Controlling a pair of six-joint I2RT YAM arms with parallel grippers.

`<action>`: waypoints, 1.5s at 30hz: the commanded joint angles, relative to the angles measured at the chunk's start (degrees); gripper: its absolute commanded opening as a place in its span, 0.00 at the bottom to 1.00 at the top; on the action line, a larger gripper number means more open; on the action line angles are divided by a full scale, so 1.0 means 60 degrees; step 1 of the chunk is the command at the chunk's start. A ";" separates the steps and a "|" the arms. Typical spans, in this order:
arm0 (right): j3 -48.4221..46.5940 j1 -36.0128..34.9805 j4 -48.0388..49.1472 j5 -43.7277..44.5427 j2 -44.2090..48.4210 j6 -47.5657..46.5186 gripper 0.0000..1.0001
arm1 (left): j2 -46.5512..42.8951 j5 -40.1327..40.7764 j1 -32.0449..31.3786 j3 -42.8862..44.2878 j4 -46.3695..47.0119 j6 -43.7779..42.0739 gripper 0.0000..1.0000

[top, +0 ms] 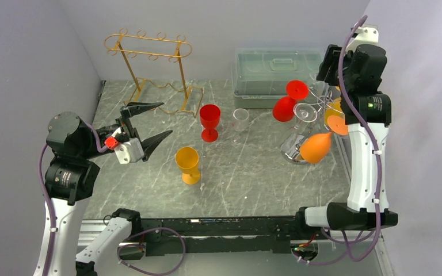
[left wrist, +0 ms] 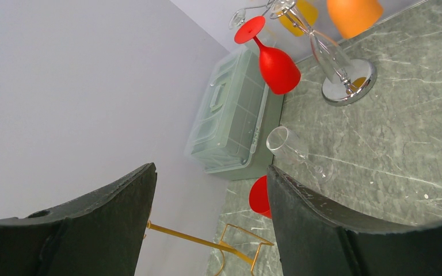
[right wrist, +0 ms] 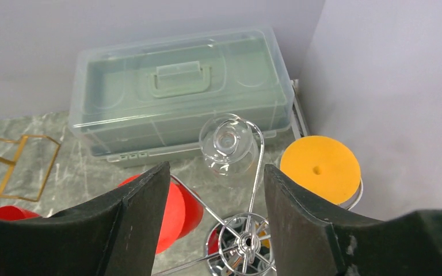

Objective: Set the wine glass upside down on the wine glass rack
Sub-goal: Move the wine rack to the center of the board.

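Three wine glasses stand upright mid-table: a red one (top: 209, 122), a clear one (top: 240, 121) and an orange-yellow one (top: 188, 164). An empty gold wire rack (top: 149, 52) stands at the back left. A chrome tree rack (top: 299, 150) on the right holds several glasses upside down, among them red (top: 285, 106) and orange (top: 316, 146). My left gripper (top: 152, 123) is open and empty, left of the red glass, pointing right. My right gripper (top: 327, 77) is open and empty above the chrome rack's hub (right wrist: 244, 241). The clear hung glass (right wrist: 228, 144) shows between its fingers.
A translucent green lidded box (top: 273, 72) sits at the back, between the racks. The left wrist view shows the gold rack (left wrist: 207, 244), the red glass (left wrist: 259, 196) and the clear glass (left wrist: 293, 152) ahead. Walls close the left, back and right sides.
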State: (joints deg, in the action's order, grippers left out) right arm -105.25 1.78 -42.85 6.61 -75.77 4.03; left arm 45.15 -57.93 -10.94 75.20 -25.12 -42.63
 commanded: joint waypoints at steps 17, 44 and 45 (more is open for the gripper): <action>-0.6493 -0.6302 0.0122 0.0069 -0.5650 0.0920 0.66 | -0.0039 0.0000 0.0021 0.0002 0.0071 -0.0106 0.75; -0.4842 -0.5587 0.7090 -0.2854 -0.8988 0.7347 0.69 | -0.0039 0.0000 0.0021 0.0002 0.0071 -0.0106 0.75; -0.4883 -0.5585 0.7097 -0.2826 -0.9068 0.7490 0.69 | -0.0039 0.0000 0.0021 0.0002 0.0071 -0.0106 0.75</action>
State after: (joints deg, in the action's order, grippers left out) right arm -132.81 -31.79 -5.13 -9.08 -128.79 42.89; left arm 45.15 -57.93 -10.94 75.20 -25.12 -42.65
